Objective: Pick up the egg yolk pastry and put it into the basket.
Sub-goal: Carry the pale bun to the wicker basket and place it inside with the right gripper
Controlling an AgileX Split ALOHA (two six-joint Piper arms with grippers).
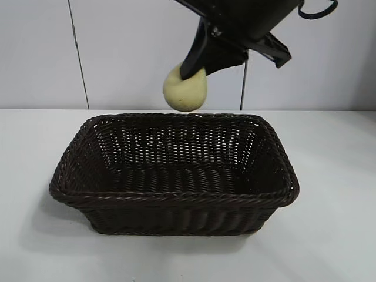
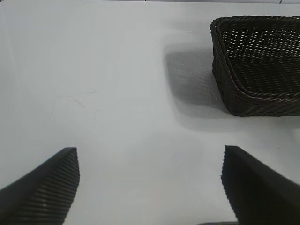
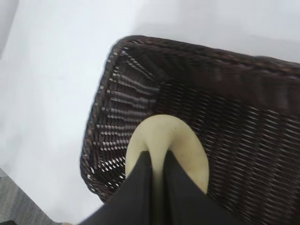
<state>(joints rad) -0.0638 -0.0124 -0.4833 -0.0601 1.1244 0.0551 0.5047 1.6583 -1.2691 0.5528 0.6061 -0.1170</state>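
Observation:
The pale yellow egg yolk pastry (image 1: 185, 91) hangs in the air above the back rim of the dark brown wicker basket (image 1: 176, 197). My right gripper (image 1: 197, 69) is shut on it, pinching it from above so it bulges round the fingers. In the right wrist view the pastry (image 3: 180, 136) sits over the basket's inside (image 3: 243, 140), squeezed between the two fingers (image 3: 138, 180). My left gripper (image 2: 150, 161) is open and empty over bare table, with the basket's corner (image 2: 234, 101) farther off.
The basket stands in the middle of a white table (image 1: 335, 235). A pale wall (image 1: 117, 53) rises behind it. The basket's shadow (image 2: 187, 75) falls on the table beside it.

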